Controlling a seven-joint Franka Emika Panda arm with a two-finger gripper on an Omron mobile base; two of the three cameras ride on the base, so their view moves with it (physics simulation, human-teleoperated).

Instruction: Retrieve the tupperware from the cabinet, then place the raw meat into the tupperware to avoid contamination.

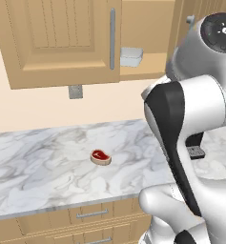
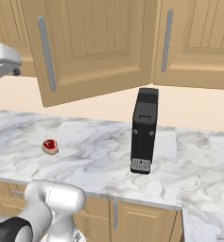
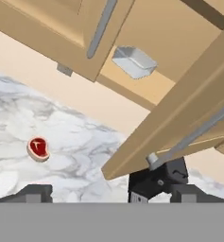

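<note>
The cabinet (image 1: 62,43) was found with its right door swung open, and the tupperware (image 1: 131,56) was seen resting on the wooden shelf inside, just past the edge of the closed left door with the long grey bar handle (image 1: 112,38). In the hand view the same container (image 3: 134,61) was shown lying flat on the shelf, well apart from the hand (image 3: 111,193), whose two dark fingertips were set wide apart at the bottom of that view with nothing held between them. The raw meat (image 1: 100,157) was left lying on the marble counter (image 1: 38,167), red face up, near the middle of the slab and well below the shelf; it was also picked out in the right base view (image 2: 50,146) and in the hand view (image 3: 38,148). A tall black coffee machine (image 2: 144,130) was stood on the counter to the right of the meat, well apart from it. The task was judged to be at an early stage: the cabinet had been opened, but the container was not yet grasped or lifted from the shelf, and the meat was untouched. What remained, it was judged, was a reach up into the shelf beside the open door, a grasp of the container, its setting down on the counter beside the meat, and then the transfer of the meat into it.
</note>
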